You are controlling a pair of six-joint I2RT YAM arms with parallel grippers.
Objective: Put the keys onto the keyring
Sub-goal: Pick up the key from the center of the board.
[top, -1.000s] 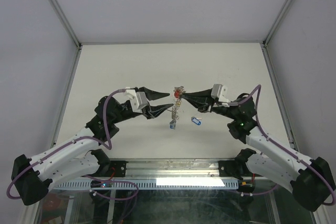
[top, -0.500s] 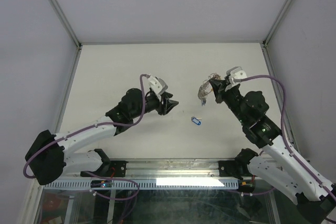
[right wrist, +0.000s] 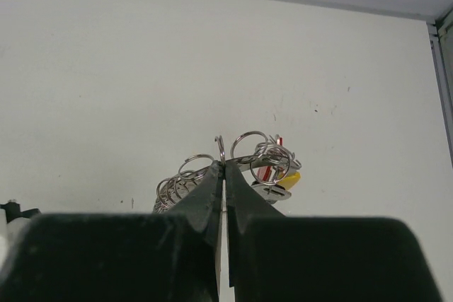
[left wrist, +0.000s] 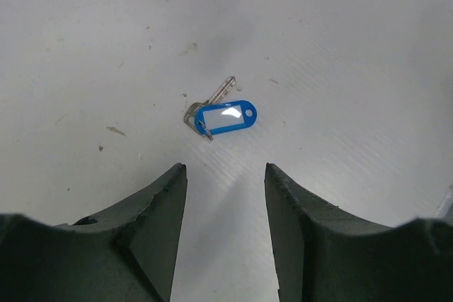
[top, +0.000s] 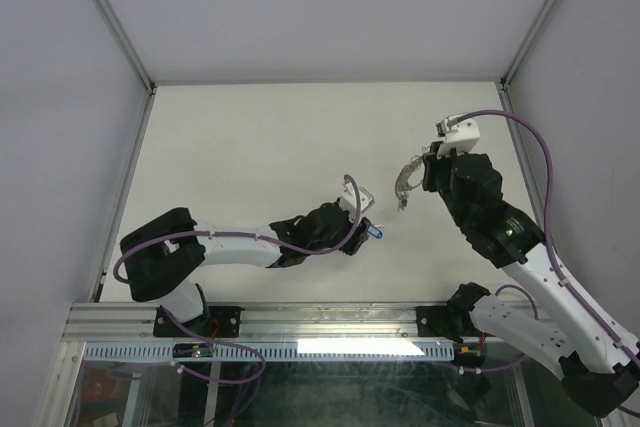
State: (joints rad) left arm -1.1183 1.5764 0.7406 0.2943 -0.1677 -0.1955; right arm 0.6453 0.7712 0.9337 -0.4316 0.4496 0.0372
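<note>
Tabletop: white, scuffed, boxed in by pale wall panels.
Left hand: low over the tabletop, fingers apart, gripped nothing.
Blue-tagged key: lay flat on the tabletop just ahead of the left hand, untouched, well apart from the keyring.
Right hand: up off the tabletop, fingers pinched together on the keyring.
Keyring: silvery coiled loops, hung from the right hand's fingertips.
Red and yellow keys: dangled off the keyring loops.
</note>
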